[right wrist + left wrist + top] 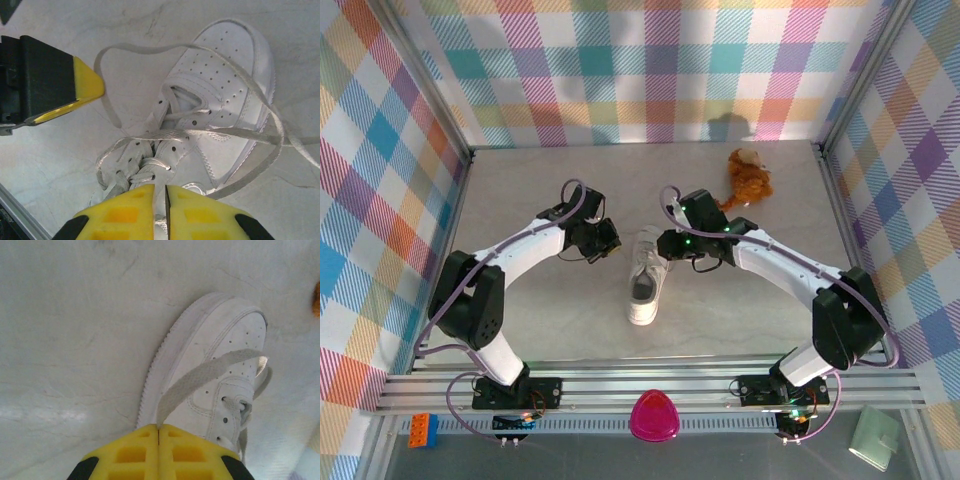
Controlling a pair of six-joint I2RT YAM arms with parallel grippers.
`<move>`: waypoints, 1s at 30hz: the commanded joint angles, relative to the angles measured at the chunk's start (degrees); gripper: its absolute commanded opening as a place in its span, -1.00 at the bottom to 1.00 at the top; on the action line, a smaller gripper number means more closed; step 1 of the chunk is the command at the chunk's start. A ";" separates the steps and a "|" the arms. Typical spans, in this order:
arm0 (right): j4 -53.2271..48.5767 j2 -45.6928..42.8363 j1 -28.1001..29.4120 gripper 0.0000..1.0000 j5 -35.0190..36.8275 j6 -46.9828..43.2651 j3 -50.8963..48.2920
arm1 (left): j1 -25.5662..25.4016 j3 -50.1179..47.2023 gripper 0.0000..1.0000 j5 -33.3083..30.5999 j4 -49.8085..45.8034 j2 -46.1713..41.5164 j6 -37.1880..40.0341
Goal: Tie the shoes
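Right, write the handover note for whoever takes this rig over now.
Shoe: upright on the table between the arms, toe away from the bases.
Left gripper: shut on a lace that runs across the toe.
Right gripper: jaws almost together above the eyelets; grip unclear.
Done: one lace in hand.
Left: no bow tied yet; probably cross, loop and tighten.
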 commanded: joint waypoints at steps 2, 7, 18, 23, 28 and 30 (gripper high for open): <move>3.12 1.04 0.71 -0.69 -2.80 1.17 -0.87 | 0.40 -2.77 -1.00 5.23 9.73 -0.86 -8.67; 4.41 2.22 0.96 -0.66 -3.97 1.78 -1.41 | 0.40 -3.35 -1.00 5.02 11.04 -1.57 -10.18; 7.81 4.49 1.15 -0.60 -6.81 2.00 -2.32 | 0.00 -5.61 -1.00 10.87 18.41 -1.14 -16.06; 9.73 5.61 1.15 -0.60 -8.51 2.02 -2.95 | -0.41 -7.29 -1.00 13.31 20.13 -1.63 -17.20; 10.70 6.74 1.26 -0.61 -10.55 1.32 -2.78 | -0.40 -8.47 -1.00 15.04 20.30 -2.64 -17.20; 10.99 7.29 1.30 -0.61 -11.54 0.98 -2.45 | -0.40 -8.70 -1.00 15.99 20.45 -2.78 -17.20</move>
